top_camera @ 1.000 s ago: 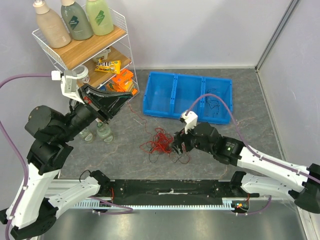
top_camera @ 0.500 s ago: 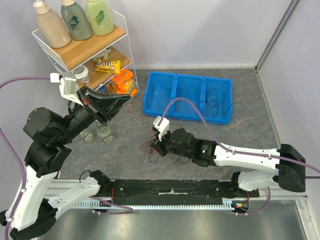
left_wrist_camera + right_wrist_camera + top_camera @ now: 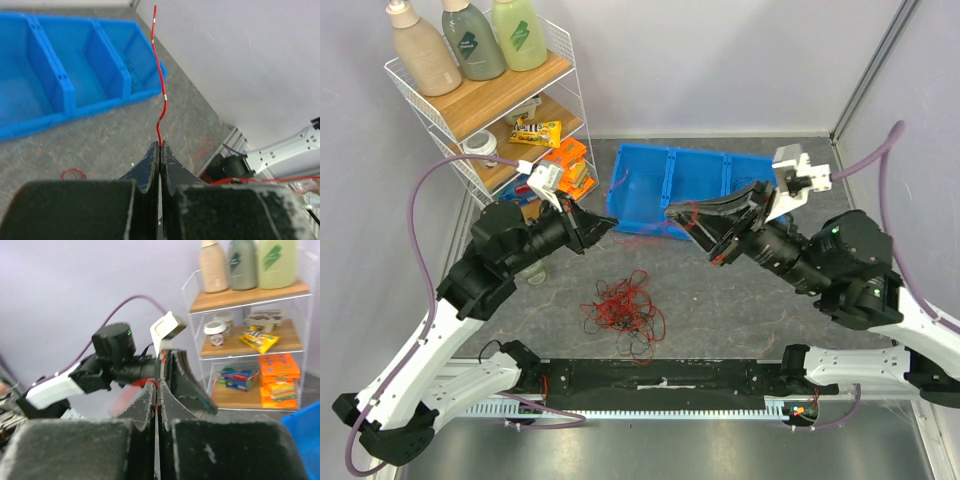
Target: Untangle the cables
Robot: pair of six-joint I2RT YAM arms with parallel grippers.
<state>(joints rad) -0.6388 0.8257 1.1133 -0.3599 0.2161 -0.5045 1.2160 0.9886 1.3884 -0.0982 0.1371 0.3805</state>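
Red cable ends just short of the top edge; shelf bottles cropped above.

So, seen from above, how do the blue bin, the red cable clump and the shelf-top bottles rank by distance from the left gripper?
From the left gripper, in the top view:
1. Blue bin, right beside its tip, to the right.
2. Red cable clump, lower down, toward the near edge.
3. Bottles, farthest, at the top left corner.

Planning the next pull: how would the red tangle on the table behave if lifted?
Probably floppy: the red tangle lies in loose flat loops. Likely very light: hair-thin strands. Crossing loops may snag, so it could rise as one clump.
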